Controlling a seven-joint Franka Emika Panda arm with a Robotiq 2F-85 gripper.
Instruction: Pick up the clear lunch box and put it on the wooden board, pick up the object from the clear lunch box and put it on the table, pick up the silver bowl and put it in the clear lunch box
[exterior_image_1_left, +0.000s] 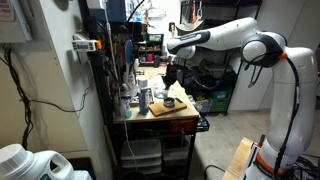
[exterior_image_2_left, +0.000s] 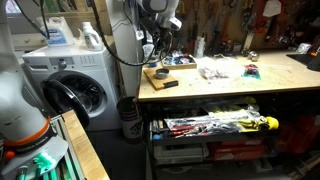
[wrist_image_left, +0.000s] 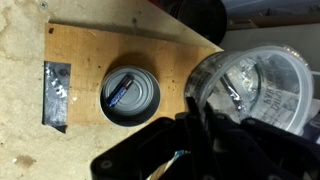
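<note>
- Black gripper (wrist_image_left: 203, 120) fills the bottom of the wrist view, hanging over the right end of the board (wrist_image_left: 110, 45). Its fingers run up to the near rim of the box (wrist_image_left: 255, 85), and are clamped on that rim.
- Clear and round, the box hangs at the board's right edge, blurred and large in the wrist view. It hangs above the wood.
- On the board, just left of the box, stands the silver bowl (wrist_image_left: 132, 95), upright, with a dark oblong object (wrist_image_left: 120, 92) lying inside it.
- A grey patch (wrist_image_left: 55, 95) lies on the board's left edge, well apart from the bowl.
- Around the board on its left and far sides shows the pale top of the table (wrist_image_left: 20, 60).
- In both exterior views the gripper (exterior_image_1_left: 172, 75) (exterior_image_2_left: 160, 48) hangs above the board (exterior_image_1_left: 180, 111) (exterior_image_2_left: 156, 73), which lies at one end of the table (exterior_image_2_left: 230, 90).
- The white arm (exterior_image_1_left: 230, 38) reaches across to the board in an exterior view.
- Past the board's end of the table stands a washing machine (exterior_image_2_left: 70, 85).
</note>
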